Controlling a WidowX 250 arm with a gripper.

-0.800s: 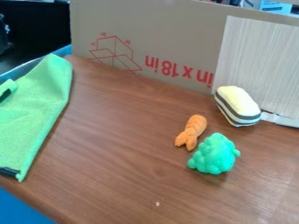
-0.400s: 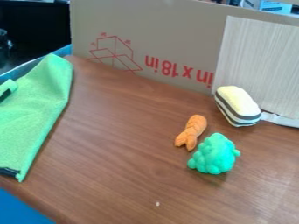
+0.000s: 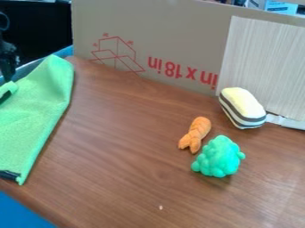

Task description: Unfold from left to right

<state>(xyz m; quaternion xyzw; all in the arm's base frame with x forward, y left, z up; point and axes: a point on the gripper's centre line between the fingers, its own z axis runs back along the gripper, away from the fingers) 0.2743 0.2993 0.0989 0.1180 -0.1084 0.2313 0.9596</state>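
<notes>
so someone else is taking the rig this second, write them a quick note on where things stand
End effector: left edge of view, just above the cloth's folded-over bit; grip unclear.
Green cloth: table's left side, running out of view.
Done: no spread across the table seen.
Left: unfold left to right.
Nearby, right: orange toy, green bumpy toy, striped yellow-topped thing.

upside-down red print (image 3: 173, 70) on cardboard (image 3: 173, 26)

Cloth (image 3: 39, 116) left on table (image 3: 119, 156), toys (image 3: 219, 156) right, cardboard (image 3: 173, 40) behind.
</notes>
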